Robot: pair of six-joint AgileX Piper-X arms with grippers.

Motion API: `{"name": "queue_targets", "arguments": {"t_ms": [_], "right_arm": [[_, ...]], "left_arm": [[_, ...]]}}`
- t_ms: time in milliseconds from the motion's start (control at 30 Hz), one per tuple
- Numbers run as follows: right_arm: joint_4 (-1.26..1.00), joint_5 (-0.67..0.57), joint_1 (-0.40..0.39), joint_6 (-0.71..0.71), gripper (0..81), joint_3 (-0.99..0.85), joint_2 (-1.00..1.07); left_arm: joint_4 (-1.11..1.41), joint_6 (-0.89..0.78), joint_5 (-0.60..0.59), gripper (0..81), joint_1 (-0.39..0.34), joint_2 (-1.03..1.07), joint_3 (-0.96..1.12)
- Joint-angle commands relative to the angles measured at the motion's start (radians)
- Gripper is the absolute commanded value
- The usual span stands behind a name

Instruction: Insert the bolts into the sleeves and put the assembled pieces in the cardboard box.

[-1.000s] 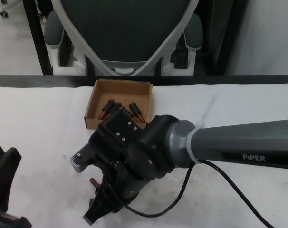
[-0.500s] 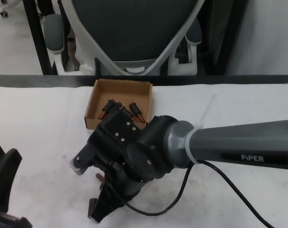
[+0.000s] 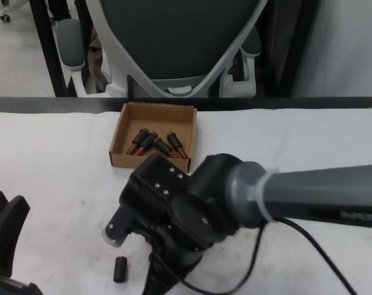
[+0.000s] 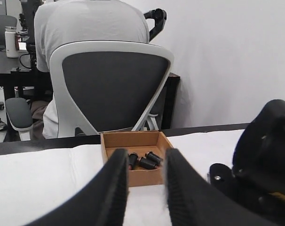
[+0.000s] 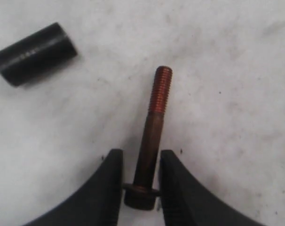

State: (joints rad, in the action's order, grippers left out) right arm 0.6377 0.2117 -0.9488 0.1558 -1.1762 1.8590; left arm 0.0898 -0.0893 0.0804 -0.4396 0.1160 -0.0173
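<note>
Right claw (image 5: 141, 155): clamped on the head end of a copper-coloured bolt (image 5: 154, 117), one finger pressed to each side of the head, low over the table (image 3: 51, 160).
Bolt: its shank runs straight out from between the fingers and the threaded tip points away from the claw; whether it touches the table cannot be told.
Sleeve (image 5: 34, 54): a short black tube lying on its side on the table, empty, near the bolt's threaded end but apart from it, on the near side of the table beside the right arm's wrist.
Cardboard box (image 3: 155, 117): open-topped, toward the table's far edge, well apart from the loose sleeve.
Assembled pieces (image 3: 154, 143): four bolts already in their black sleeves lie side by side on the box floor.
Left claw (image 4: 145, 160): fingers apart and holding nothing, at the table's near left corner, pointing toward the box.
Table: covered in white.
Chair (image 3: 174, 37): stands just beyond the table's far edge, behind the box.
</note>
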Motion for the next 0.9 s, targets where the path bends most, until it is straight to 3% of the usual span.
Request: {"name": "queue_targets", "arguments": {"t_ms": [0, 333, 700, 867], "right_arm": [[-0.019, 0.015, -0.012, 0.007, 0.3, 0.032, -0.058], [-0.109, 0.015, -0.135, -0.022, 0.3, 0.308, -0.345], [-0.111, 0.008, -0.276, -0.022, 0.3, 0.488, -0.563], [-0.094, 0.008, -0.304, -0.014, 0.3, 0.501, -0.604]], "left_arm": [[0.003, 0.007, -0.009, 26.6, 0.0, -0.002, 0.017], [-0.078, 0.027, -0.186, 26.6, 0.0, 0.029, 0.033], [-0.119, 0.03, -0.474, 30.5, -0.005, 0.289, 0.082], [-0.108, 0.03, -0.524, 30.5, -0.074, 0.384, 0.085]]}}
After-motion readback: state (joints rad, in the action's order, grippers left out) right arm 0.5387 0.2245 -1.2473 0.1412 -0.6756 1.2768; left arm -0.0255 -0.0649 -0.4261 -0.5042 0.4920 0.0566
